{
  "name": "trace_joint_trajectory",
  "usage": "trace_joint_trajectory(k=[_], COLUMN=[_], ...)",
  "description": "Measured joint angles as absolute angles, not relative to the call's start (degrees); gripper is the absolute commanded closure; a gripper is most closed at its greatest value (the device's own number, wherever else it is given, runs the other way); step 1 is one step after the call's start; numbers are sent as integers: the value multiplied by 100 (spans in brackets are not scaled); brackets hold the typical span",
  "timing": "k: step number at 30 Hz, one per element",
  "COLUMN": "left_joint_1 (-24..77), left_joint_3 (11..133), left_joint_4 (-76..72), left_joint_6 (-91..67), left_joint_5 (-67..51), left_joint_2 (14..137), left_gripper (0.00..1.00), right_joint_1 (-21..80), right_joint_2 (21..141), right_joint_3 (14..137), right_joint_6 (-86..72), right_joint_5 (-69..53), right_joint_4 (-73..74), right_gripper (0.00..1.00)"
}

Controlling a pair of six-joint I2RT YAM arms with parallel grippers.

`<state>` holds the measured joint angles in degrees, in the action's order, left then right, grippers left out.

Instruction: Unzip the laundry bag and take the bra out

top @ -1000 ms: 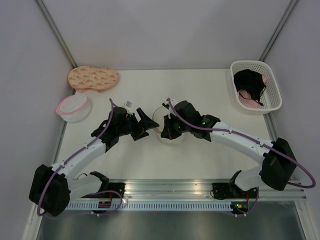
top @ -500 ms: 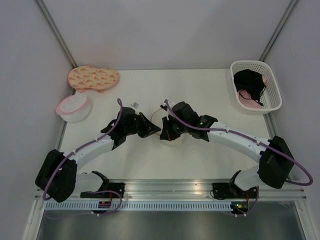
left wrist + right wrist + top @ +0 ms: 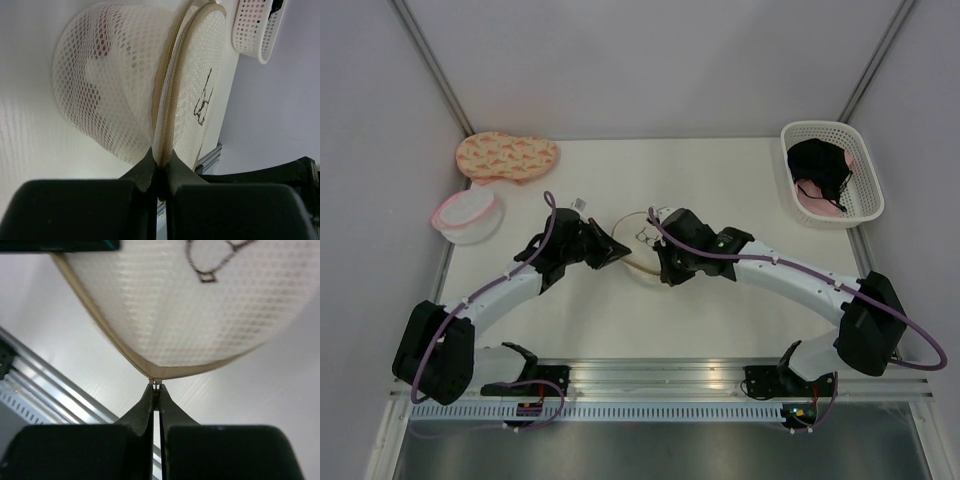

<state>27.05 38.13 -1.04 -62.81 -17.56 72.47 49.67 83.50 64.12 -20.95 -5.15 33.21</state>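
Observation:
The laundry bag (image 3: 638,226), a cream-white mesh dome with a brown zip rim, sits mid-table between both arms. My left gripper (image 3: 619,254) is shut on the bag's zip rim (image 3: 161,150) at its left side. Red fabric of the bra (image 3: 102,46) shows faintly through the mesh of the laundry bag (image 3: 100,95); the rest of the bra is hidden inside. My right gripper (image 3: 658,268) is shut on the small metal zip pull (image 3: 157,384), at the edge of the laundry bag (image 3: 200,315).
A white basket (image 3: 820,128) at the back right holds a black garment (image 3: 820,163) and a pink one (image 3: 814,204); the basket (image 3: 255,35) also shows in the left wrist view. An orange patterned pouch (image 3: 507,156) and a pink-rimmed round bag (image 3: 467,216) lie at the back left.
My left gripper moved right to the bag and went from open to shut on its zip rim. The right gripper shifted slightly, staying shut on the pull.

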Motion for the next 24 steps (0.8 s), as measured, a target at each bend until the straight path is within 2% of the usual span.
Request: trace_joint_trajectory(k=[5,13,14,16,17,20,24], left_joint_1=[2397,2285,2283,2283,2274,2217,2171], left_joint_3=[4060,4897,4995,5192,5288,5533,5546], left_joint_4=[69,183,207,270,357,624,1033], left_joint_6=[-5784,-4816,-4698,-4466,-4338,-4165,-4147], left_joint_5=[-2279,-3094,-3124,-3140,-3120,-2915,-2246], left_joint_2=[7459,8475,8552,8637,8654,8659,8388], left_gripper=[98,98,87,57,33,19,16], right_joint_1=[4965,4685,4659,4646,4637,4556,4497], right_joint_2=[8357,8862,8899,8908,8901,8866,8641], right_joint_3=[6414,6755,6790,6825,6840,6838,6785], right_joint_6=[-2121,-2180,-2182,-2180,-2176,-2176,-2180], right_joint_5=[526,2095,2163,2290,2399,2567,2598], right_joint_4=[3719,4032,4027,4014,4034,4121,4141], right_gripper=[99,99,100,99,100,100,99])
